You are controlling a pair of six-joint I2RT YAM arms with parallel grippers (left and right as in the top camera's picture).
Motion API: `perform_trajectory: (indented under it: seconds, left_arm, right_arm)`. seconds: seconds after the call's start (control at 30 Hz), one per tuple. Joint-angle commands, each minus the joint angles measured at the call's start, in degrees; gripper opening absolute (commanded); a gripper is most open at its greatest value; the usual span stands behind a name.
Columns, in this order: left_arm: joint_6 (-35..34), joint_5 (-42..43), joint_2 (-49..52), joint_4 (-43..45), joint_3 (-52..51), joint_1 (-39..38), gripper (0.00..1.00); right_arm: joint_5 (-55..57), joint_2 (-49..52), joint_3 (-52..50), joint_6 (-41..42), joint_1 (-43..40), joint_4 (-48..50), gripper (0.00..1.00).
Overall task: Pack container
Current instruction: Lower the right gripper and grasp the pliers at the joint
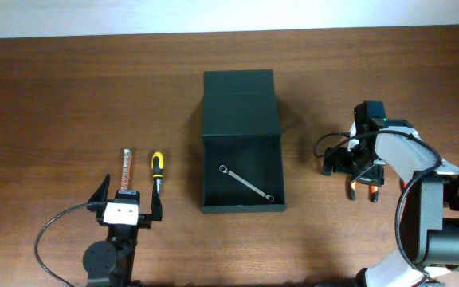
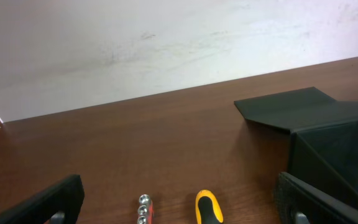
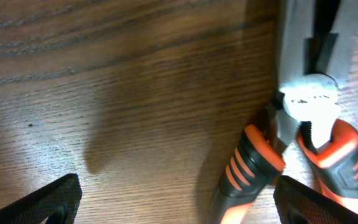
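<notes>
container (image 1: 245, 155): desk centre, lid open toward far edge, wrench (image 1: 246, 183) inside. left gripper (image 1: 130, 196): released, near front edge. right gripper (image 3: 179, 202): released, above orange-handled pliers (image 3: 309, 106), toward right edge.

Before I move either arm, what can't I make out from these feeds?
Pliers: nose cut off by the right wrist view's top edge; overhead, the right arm covers most.
Screwdriver: left wrist view's bottom edge leaves only the handle end.
Wrench in the container: hidden from the left wrist view by the box wall.
Orange-and-chrome tool: too small overhead to identify.
</notes>
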Motion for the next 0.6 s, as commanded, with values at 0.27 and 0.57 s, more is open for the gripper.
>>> perform_trajectory:
  seconds: [0.27,0.57]
  left_arm:
    - [0.74,-0.2,-0.28,-0.31,-0.15,0.24,0.99]
    - [0.72,-0.2,-0.28,-0.31,-0.15,0.24,0.99]
  right_arm:
    - [-0.76,0.52,-0.26,-2.56,-0.44,1.01,0.99]
    - [-0.33,0.52,-0.26,-0.61,-3.39,0.87,0.99]
